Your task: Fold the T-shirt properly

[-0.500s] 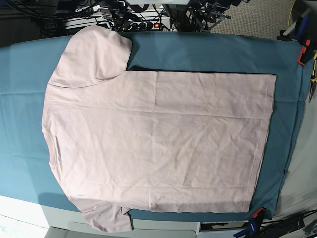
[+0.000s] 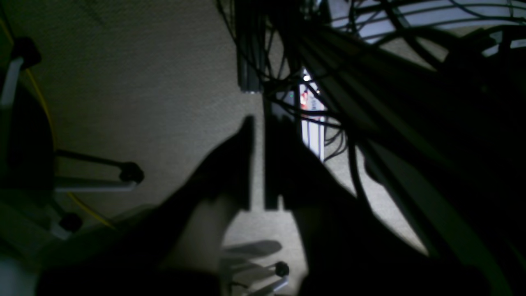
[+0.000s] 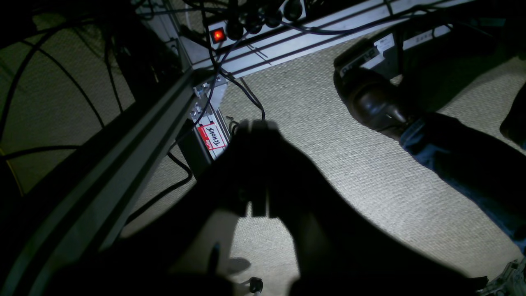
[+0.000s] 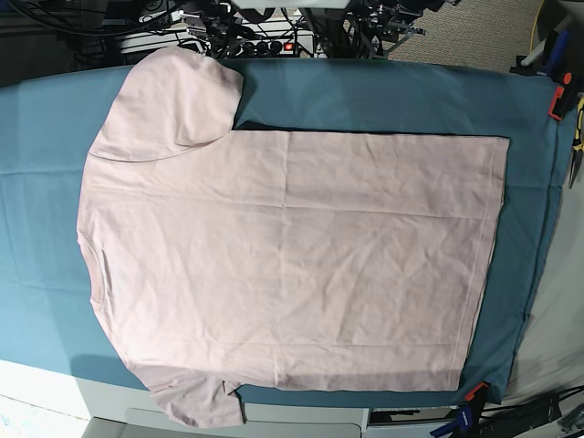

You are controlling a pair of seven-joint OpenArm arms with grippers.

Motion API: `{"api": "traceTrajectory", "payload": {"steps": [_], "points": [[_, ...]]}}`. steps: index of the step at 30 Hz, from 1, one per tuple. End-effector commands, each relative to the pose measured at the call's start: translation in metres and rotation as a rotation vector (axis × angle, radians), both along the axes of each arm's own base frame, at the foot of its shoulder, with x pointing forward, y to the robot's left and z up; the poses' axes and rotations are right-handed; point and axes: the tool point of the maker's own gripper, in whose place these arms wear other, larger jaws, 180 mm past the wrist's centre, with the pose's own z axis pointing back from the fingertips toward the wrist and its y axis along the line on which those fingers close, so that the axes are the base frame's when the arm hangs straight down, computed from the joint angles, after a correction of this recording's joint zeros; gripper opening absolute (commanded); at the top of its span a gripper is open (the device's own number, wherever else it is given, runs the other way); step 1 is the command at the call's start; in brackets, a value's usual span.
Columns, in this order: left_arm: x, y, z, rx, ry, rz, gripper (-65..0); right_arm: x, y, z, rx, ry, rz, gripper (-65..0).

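Observation:
The pale pink T-shirt [image 4: 292, 255] lies flat on the teal table cloth [image 4: 383, 91], plain side up, with no lettering showing. Its collar is at the left and its hem at the right. One sleeve [image 4: 178, 96] lies toward the back edge. The other sleeve [image 4: 196, 401] hangs over the front edge. Both grippers show in part at the back edge in the base view. In the left wrist view my left gripper [image 2: 259, 135] is a dark shape over carpet, empty, its jaws a narrow slit apart. In the right wrist view my right gripper [image 3: 258, 127] is shut and empty over carpet.
Clamps [image 4: 558, 96] [image 4: 465, 415] pin the cloth at the right corners, and pliers [image 4: 577, 137] lie at the right edge. Cables and a power strip [image 3: 218, 35] sit behind the table. A person's shoe [image 3: 370, 102] and a chair base [image 2: 131, 172] are on the floor.

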Motion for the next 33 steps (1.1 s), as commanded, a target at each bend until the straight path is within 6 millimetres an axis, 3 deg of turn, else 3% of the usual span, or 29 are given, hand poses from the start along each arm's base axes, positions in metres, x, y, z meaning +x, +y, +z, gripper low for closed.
{"api": "traceTrajectory", "payload": {"steps": [1,22,30,33], "points": [[0.003,-0.003,0.001,-0.003,-0.011,0.0,-62.2,0.005,-0.002,0.001,-0.009,-0.013,-0.001,-65.0],[0.003,-0.002,0.001,-0.003,-0.012,0.0,-62.2,0.007,-0.007,0.001,-0.02,-0.018,0.016,-65.0],[0.004,0.017,0.0,0.027,-0.013,-0.001,-62.2,0.003,-0.006,0.001,-0.025,-0.004,0.057,-65.0],[0.002,0.031,-0.001,0.048,-0.011,-0.002,-62.2,0.002,-0.015,0.002,-0.042,-0.01,0.06,-65.0]]}}
